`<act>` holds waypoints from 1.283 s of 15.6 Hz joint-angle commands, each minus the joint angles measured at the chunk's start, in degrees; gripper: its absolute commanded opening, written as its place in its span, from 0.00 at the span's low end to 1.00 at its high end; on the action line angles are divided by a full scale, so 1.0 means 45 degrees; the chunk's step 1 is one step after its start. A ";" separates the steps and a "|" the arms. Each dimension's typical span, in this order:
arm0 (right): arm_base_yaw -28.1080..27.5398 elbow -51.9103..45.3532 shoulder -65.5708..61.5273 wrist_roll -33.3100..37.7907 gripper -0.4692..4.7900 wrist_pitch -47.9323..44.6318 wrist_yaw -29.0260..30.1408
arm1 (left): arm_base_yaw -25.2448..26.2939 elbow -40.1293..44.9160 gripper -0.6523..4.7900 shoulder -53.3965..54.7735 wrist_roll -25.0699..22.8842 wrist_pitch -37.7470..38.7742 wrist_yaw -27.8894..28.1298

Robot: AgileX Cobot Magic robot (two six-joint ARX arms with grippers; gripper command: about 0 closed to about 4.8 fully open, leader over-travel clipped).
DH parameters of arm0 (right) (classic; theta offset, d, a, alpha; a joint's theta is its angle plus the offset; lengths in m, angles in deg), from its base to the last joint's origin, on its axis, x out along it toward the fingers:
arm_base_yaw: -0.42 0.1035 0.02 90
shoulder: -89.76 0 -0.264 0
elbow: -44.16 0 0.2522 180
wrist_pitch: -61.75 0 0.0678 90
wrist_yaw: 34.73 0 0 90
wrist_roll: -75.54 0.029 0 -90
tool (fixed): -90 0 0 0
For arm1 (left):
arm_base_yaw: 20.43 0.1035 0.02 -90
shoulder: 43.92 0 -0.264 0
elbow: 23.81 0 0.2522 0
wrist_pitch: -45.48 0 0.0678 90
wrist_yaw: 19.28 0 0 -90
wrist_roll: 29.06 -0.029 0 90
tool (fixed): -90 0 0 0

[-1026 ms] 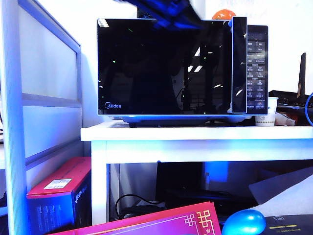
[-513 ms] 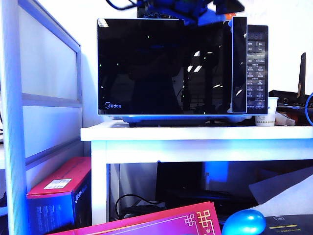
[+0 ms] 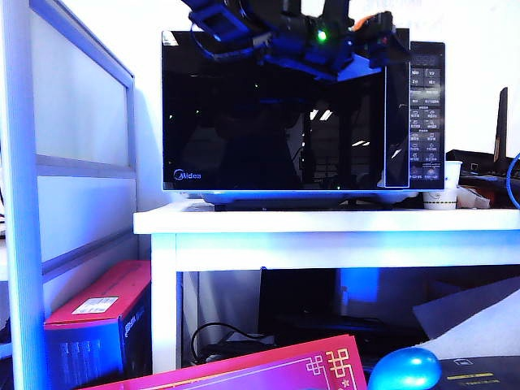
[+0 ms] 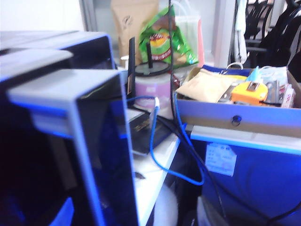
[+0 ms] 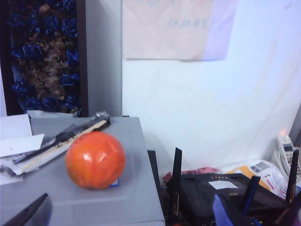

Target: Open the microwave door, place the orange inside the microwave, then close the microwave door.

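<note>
Now you see the left gripper (image 3: 382, 45) open and empty at the shut microwave door's (image 3: 272, 114) top right, the right gripper's (image 5: 28, 212) jaws wide near the orange (image 5: 95, 160).

We see only a sliver of the orange (image 3: 370, 22) behind the dark arm crossing the top of the microwave door (image 3: 272, 114) in the exterior view. The left gripper's fingertips there are too blurred to make out, and the right gripper (image 5: 28, 212) is cut off at the wrist picture's edge.
</note>
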 commanded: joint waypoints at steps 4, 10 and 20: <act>0.0000 0.0053 0.0078 -0.0680 1.00 -0.0155 0.0019 | 0.0034 -0.0068 0.76 0.0063 0.0831 -0.0379 -0.1783; -0.0029 0.0053 0.0058 -0.1268 1.00 0.0311 -0.0189 | -0.0126 -0.0073 0.76 -0.0442 0.1049 0.0680 -0.3094; -0.0024 0.0053 0.0063 -0.1297 1.00 0.0466 -0.0165 | -0.0238 -0.0073 0.75 -0.0699 0.0024 0.1307 0.1418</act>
